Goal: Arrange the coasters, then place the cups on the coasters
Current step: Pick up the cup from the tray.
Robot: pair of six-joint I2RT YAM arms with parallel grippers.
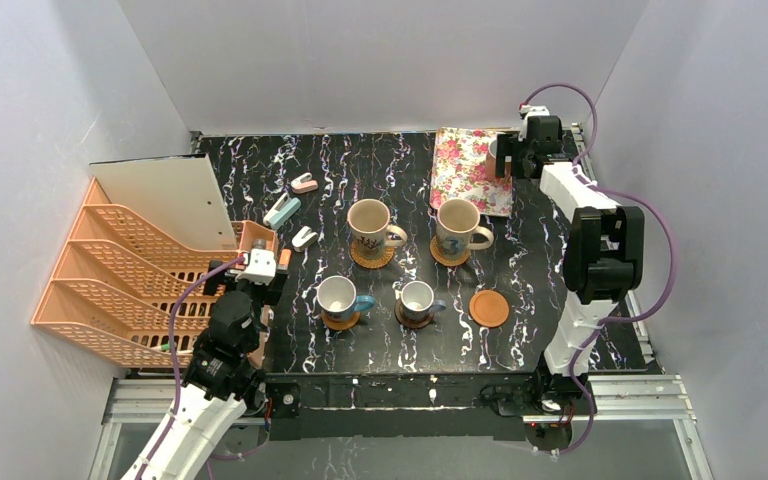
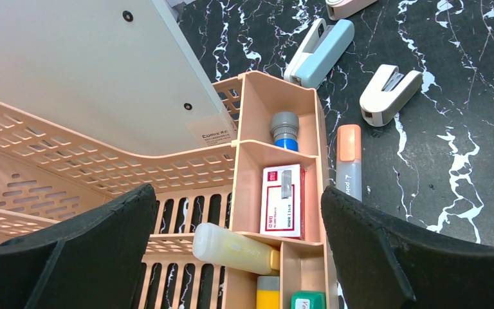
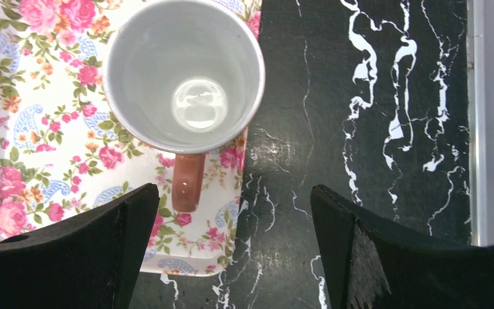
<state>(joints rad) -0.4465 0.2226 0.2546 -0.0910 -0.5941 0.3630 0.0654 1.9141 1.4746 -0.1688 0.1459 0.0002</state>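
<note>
Cup (image 3: pixel 183 77) — glossy, round, perhaps ceramic, floral tray (image 3: pixel 32 148)

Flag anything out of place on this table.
One cup stands on the floral tray at the back right, not on a coaster, while one coaster near the front lies bare. Nothing looks spilled or tipped.
</note>
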